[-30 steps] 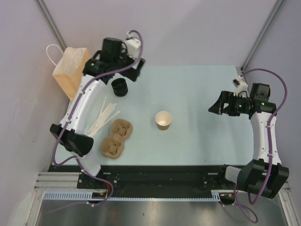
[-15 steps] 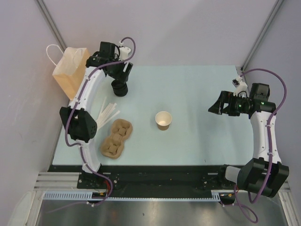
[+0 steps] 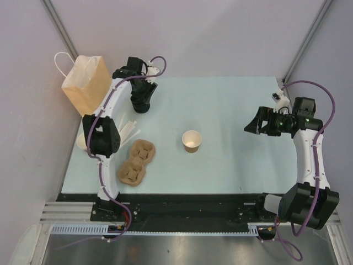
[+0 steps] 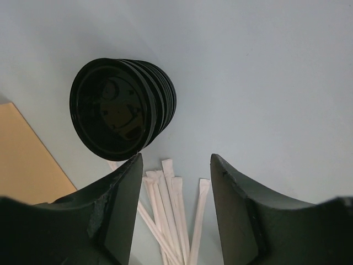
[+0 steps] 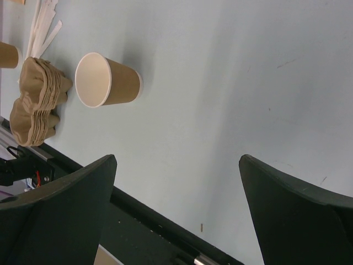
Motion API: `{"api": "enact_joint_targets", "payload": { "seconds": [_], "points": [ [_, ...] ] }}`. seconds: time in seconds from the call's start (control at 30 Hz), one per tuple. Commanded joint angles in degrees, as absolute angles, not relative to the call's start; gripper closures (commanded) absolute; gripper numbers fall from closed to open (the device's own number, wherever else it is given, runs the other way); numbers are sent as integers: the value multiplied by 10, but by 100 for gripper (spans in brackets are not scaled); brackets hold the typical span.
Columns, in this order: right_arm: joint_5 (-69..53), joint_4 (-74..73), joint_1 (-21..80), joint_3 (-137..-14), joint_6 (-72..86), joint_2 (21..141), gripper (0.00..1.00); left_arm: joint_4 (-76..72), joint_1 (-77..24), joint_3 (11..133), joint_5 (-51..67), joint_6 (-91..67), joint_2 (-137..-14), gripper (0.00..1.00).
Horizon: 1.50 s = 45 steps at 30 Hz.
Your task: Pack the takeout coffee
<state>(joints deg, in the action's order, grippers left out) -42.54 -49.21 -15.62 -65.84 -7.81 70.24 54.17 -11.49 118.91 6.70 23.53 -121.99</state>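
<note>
Overhead, a paper bag (image 3: 84, 84) stands at the ten o'clock corner of the table (image 3: 231, 99). At the bag's three o'clock, the left gripper (image 4: 175, 163) hangs over a stack of black lids (image 4: 121, 107), its fingers parted and holding nothing (the stack lies just beyond the tips). Wrapped straws (image 3: 126, 134) and pulp cup carriers (image 3: 137, 161) lie at the stack's six o'clock. A lidless cup (image 3: 191, 141) stands mid-table. At three o'clock the right gripper (image 5: 177, 163) hovers, spread wide and empty. The takeout coffee is the lidless cup mid-table.

Takeout coffee (image 3: 191, 141): small brown paper cup, open-topped, cream inside, upright, standing free at table (image 3: 237, 105) centre.
</note>
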Motion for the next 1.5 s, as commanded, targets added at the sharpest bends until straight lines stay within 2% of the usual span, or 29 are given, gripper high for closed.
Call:
{"api": "enact_joint_targets", "payload": {
  "seconds": [0.0,0.77,1.07,1.17,1.47],
  "points": [
    [-432,-490,-157,-662,-88,705,0,520,-112,1233,49,253,-1236,43],
    [-426,-484,-157,-661,-86,720,0,503,-107,1261,19,269,-1298,60],
    [-427,-482,-157,-662,-84,723,0,504,-107,1263,21,272,-1299,78],
    [-427,-480,-158,-662,-83,722,0,504,-106,1264,20,274,-1293,91],
    [-434,-478,-157,-661,-79,714,0,530,-107,1283,11,278,-1260,100]
  ]
}}
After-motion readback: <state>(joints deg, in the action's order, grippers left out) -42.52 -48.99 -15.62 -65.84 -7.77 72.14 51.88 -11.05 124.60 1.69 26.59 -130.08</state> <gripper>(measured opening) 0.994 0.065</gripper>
